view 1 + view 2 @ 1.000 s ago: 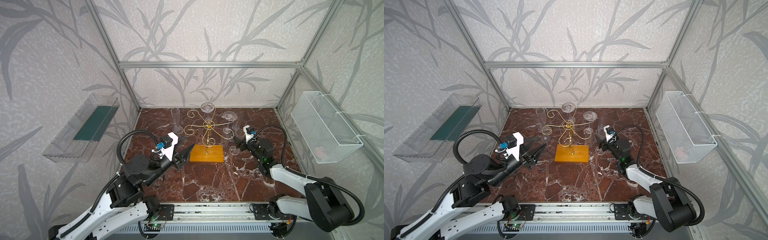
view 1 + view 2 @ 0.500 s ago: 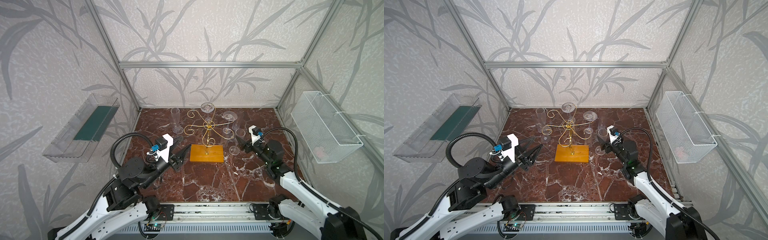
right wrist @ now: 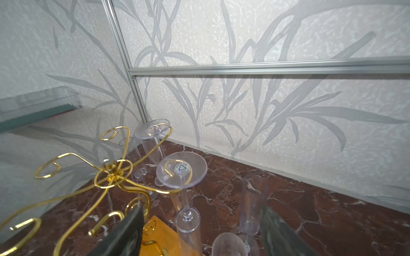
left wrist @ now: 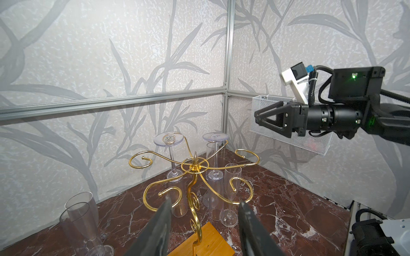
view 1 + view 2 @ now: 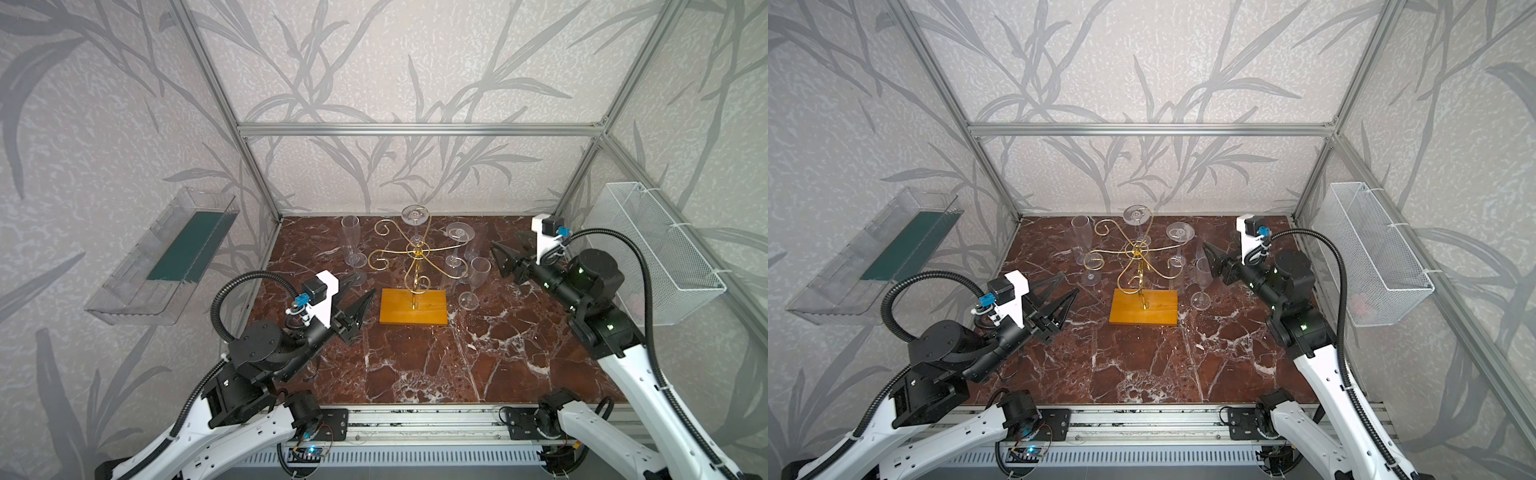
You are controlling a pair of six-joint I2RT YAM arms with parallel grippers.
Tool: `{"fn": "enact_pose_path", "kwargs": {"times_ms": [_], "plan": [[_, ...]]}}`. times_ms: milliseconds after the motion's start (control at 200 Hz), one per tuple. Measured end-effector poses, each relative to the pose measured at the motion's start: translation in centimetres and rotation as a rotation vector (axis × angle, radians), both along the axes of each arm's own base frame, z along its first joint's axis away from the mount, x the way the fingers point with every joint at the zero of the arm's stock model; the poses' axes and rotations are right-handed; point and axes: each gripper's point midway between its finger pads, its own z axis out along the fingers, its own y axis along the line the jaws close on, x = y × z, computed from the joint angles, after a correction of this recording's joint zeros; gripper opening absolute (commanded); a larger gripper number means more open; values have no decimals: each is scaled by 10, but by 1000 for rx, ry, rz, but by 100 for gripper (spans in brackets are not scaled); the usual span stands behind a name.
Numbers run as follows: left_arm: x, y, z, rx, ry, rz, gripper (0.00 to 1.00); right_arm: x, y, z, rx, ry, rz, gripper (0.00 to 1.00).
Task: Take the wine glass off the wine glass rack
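In both top views the rack (image 5: 417, 250) stands on its orange base toward the back middle of the bench (image 5: 478, 365). Two glasses hang upside down from it: the back glass (image 5: 414, 215) on the arm nearest the back edge, the right glass (image 5: 459, 230) toward the back right corner. The left claw (image 5: 362, 286), released and empty, hovers just left of the base. The right claw (image 5: 505, 245), also released and empty, hangs right of the rack.

The left wrist view shows spread fingers (image 4: 155, 230) framing the rack's post.

The right wrist view shows spread fingers (image 3: 124, 235) facing the right glass.

Triangle mark (image 3: 181, 168) on hung wine glass (image 3: 196, 170) foot; small txt unreadable.
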Motion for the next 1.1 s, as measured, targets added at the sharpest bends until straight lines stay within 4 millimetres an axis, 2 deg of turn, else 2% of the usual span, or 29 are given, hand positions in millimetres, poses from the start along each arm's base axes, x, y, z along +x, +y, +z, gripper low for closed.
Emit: {"fn": "enact_pose_path", "kwargs": {"times_ms": [60, 120, 310, 430, 690, 1010, 1099], "plan": [[-1, 1, -2, 1, 2, 0, 51, 8, 9, 9, 45, 58, 41, 75], [-2, 2, -3, 1, 4, 0, 50, 18, 19, 6, 80, 130, 84, 74], [-7, 12, 1, -28, -4, 5, 51, 40, 41, -22, 199, 380, 158, 69], [-9, 16, -1, -30, 4, 12, 51, 51, 41, -34, 291, 495, 160, 66], [-13, 24, -1, -43, 6, 17, 51, 70, 31, -32, 542, 606, 159, 60], [-13, 24, -2, -39, 11, 18, 50, 89, 43, -61, 742, 788, 195, 54], [-13, 24, -3, -38, 12, 18, 50, 90, 44, -63, 774, 812, 204, 53]]}}
